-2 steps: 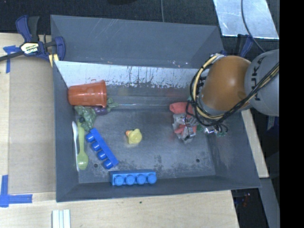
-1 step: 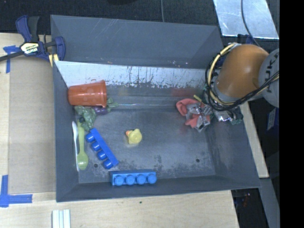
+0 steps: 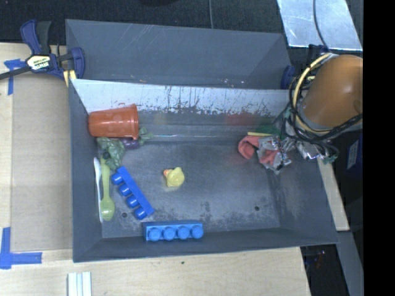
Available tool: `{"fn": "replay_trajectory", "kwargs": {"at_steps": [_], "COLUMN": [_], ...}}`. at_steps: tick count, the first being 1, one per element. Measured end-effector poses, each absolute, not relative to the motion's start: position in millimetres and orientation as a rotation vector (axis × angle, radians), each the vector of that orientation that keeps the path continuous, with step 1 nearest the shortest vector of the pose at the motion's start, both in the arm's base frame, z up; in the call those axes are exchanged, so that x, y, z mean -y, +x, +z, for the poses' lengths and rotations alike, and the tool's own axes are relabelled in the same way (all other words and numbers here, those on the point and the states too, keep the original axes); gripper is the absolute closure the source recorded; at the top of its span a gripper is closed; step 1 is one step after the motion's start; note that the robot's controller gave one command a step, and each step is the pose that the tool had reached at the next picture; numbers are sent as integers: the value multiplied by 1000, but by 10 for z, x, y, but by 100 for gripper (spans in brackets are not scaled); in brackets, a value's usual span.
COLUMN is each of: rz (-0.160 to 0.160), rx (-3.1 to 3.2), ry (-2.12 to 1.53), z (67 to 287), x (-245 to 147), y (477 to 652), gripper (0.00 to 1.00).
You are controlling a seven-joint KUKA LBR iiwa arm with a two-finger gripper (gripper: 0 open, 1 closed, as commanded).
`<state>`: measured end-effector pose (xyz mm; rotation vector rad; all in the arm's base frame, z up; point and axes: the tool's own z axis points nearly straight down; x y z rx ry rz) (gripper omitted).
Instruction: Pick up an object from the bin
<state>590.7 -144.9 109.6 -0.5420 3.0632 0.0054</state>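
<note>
From above, the arm (image 3: 333, 94) comes in over the right rim of the grey bin (image 3: 216, 193), and its gripper (image 3: 276, 155) is down low at the right end of the floor, close to the right wall. A soft-looking pink-red lump (image 3: 249, 147) lies there, right up against the gripper on its left side. More of the same red shows in among the gripper's metal parts, but I can't make out from here whether the tool is clenched on it or released. Everything else sits well apart, on the left half of the bin. An orange cup (image 3: 114, 122) lies on its side in the far left corner, with a green and purple thing (image 3: 116, 144) just beneath it. A green spoon (image 3: 106, 197) runs along the left wall, and beside it lies a blue studded brick (image 3: 131, 193), set at a slant. Another blue brick (image 3: 174, 232) rests along the near wall. A small yellow toy (image 3: 174, 177) sits alone near the middle of the floor.
</note>
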Motion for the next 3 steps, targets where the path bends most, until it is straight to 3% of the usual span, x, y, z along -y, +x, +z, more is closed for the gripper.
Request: {"fn": "replay_trajectory", "kwargs": {"at_steps": [1, 2, 3], "rz": [-4, 3, 2], "rx": [-3061, -3066, -3067], "ry": [-474, -526, -480], "z": [1522, 2043, 2800], "x": [1470, 1504, 1450], "y": [6221, 6063, 5984], "gripper": [100, 100, 100]}}
